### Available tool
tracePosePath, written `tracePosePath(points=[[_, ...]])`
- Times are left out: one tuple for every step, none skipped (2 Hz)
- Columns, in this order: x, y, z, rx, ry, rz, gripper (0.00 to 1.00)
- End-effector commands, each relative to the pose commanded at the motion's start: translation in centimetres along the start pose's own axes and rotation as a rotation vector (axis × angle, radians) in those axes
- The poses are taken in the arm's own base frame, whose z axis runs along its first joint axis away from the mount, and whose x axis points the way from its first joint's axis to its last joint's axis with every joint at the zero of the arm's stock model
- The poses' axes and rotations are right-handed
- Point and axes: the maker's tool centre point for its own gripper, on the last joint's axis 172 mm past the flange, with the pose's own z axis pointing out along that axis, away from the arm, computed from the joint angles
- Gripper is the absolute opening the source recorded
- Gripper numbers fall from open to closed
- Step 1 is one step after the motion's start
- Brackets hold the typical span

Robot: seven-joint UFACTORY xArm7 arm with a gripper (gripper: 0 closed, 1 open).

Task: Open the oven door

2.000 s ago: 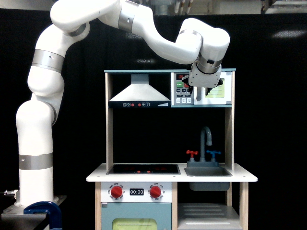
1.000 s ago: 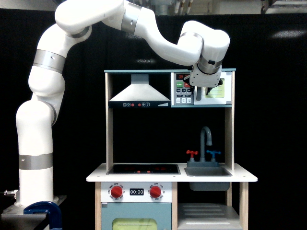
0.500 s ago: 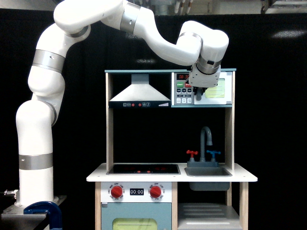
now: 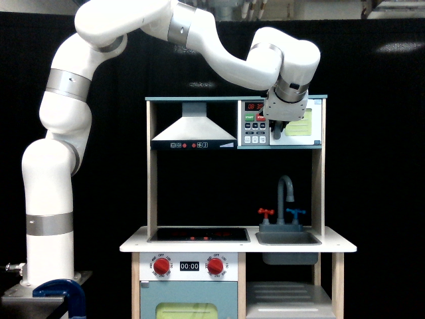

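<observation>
You see the white arm reaching over the toy kitchen. The sink on its counter shows no contents. The oven door sits top right, beside the keypad. The gripper overlaps its grey handle; finger spacing cannot be determined.

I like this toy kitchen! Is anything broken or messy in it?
Nothing looks broken, spilled or crooked. The hood, faucet and red knobs sit straight. The gripper is up at the oven door.
</observation>
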Motion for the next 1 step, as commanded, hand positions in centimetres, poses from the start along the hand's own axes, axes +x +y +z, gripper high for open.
tracePosePath(points=[[-1.89, 1.99, -3.27, 0.0, 0.0, 0.0, 0.0]])
